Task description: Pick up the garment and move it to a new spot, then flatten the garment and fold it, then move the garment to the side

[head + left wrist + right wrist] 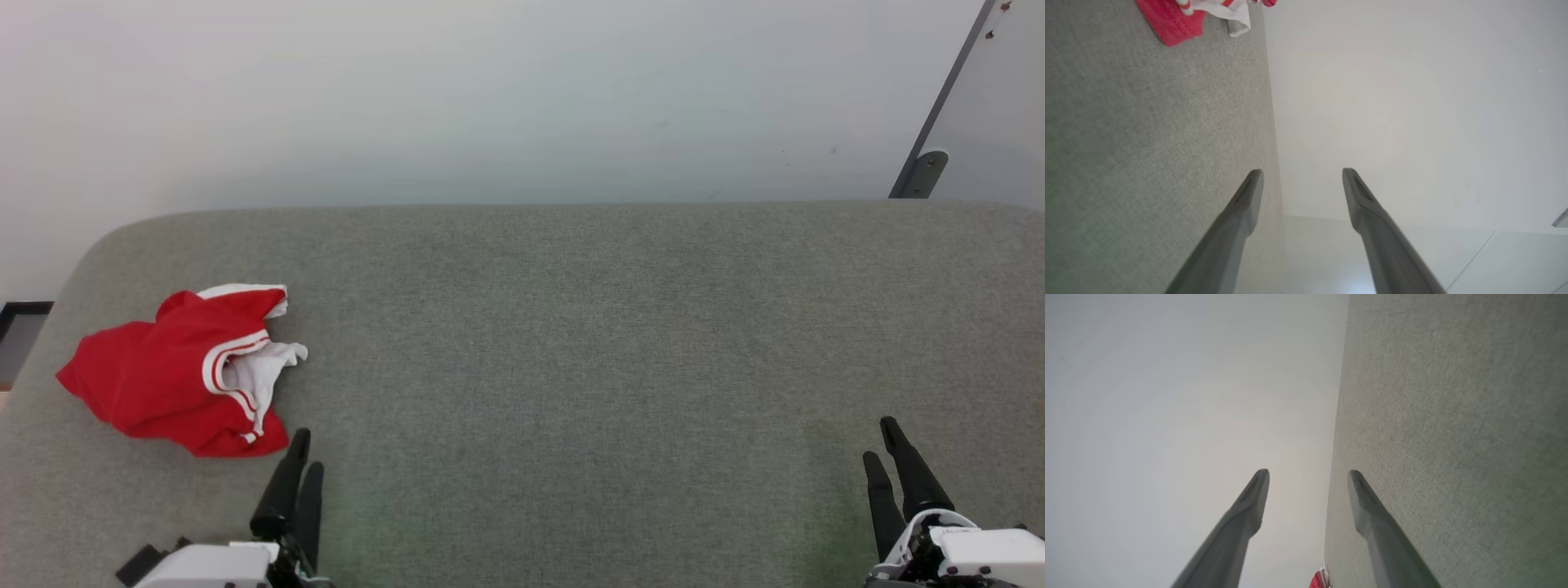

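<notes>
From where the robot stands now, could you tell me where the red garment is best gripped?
Probably the bunched near-right corner of the garment, below the striped white band, where folds stand proud of the grey surface. Come down from above with the open left gripper, which is nearest.

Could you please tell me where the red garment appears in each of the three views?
Head view: the garment lies crumpled at the left, on the grey fabric surface.
Left wrist view: the garment is at the top edge, left of centre, partly cut off.
Right wrist view: a small red part of it at the bottom edge, near the middle.
Shared landmark: the surface's far edge against the white wall.
</notes>
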Controlling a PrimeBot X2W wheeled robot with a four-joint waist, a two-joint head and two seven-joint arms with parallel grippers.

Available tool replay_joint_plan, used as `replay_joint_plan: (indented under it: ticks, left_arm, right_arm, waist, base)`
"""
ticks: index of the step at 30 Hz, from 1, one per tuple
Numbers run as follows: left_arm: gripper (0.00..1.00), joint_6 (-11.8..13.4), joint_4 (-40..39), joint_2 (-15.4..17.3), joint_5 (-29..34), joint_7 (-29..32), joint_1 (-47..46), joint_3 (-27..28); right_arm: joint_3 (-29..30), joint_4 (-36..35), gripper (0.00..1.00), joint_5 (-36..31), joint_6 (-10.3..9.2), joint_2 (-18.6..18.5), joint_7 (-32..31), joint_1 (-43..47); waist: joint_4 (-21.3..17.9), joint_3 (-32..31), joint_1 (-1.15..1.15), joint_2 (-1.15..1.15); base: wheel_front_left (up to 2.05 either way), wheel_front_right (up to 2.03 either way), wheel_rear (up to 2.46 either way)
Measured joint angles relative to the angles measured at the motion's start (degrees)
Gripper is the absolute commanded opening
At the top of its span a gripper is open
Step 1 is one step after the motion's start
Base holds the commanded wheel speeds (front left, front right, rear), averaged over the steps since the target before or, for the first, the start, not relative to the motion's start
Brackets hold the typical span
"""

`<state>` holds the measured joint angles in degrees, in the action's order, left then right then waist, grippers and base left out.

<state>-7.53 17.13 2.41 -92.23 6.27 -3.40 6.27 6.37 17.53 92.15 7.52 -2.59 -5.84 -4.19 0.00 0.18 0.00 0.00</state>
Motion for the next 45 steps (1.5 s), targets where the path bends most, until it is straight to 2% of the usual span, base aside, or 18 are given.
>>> replay_joint_plan:
  ticks: [9,10,13,14,19,36,45]
  left_arm:
    - [1.0,0.0,-0.12,3.07,4.19,-2.63,-1.75,-1.32]
    - [1.0,0.47,0.7,5.25,11.44,-4.92,-3.35,-2.87]
    - [1.0,0.47,0.7,5.25,11.44,-4.92,-3.35,-2.87]
    - [1.0,0.48,0.63,5.5,14.14,-5.37,-3.7,-3.05]
    - [1.0,0.51,-0.02,6.2,20.76,-6.5,-3.85,-2.85]
    - [1.0,0.85,-2.27,8.59,43.02,-9.95,-3.92,-3.98]
    - [1.0,1.05,-2.43,9.46,50.35,-11.69,-4.49,-5.44]
  right_arm:
    - [-1.89,2.13,1.0,-4.68,0.0,-0.55,2.63,-3.6]
    - [-2.55,2.69,1.0,-14.13,0.0,-0.97,4.37,-5.76]
    - [-2.55,2.69,1.0,-14.13,0.0,-0.97,4.37,-5.76]
    - [-2.54,2.56,1.0,-17.49,0.0,-1.08,4.91,-6.09]
    - [-2.13,2.44,1.0,-25.02,0.0,-0.79,6.11,-6.25]
    - [-3.13,4.36,1.0,-47.49,0.0,-0.79,9.37,-9.62]
    - [-3.38,5.24,1.0,-58.03,0.0,-0.81,10.94,-10.87]
  waist:
    - [0.05,-0.03,0.0,0.0]
    - [0.22,-0.04,0.0,0.0]
    - [0.22,-0.04,0.0,0.0]
    - [0.27,-0.02,0.0,0.0]
    - [0.32,-0.01,0.0,0.0]
    - [0.27,0.04,0.0,0.0]
    - [0.19,0.07,0.0,0.0]
  base:
    - [0.0,0.0,0.0]
    - [0.0,0.0,0.0]
    - [0.0,0.0,0.0]
    - [0.0,0.0,0.0]
    - [0.0,0.0,0.0]
    - [0.0,0.0,0.0]
    - [0.0,0.0,0.0]
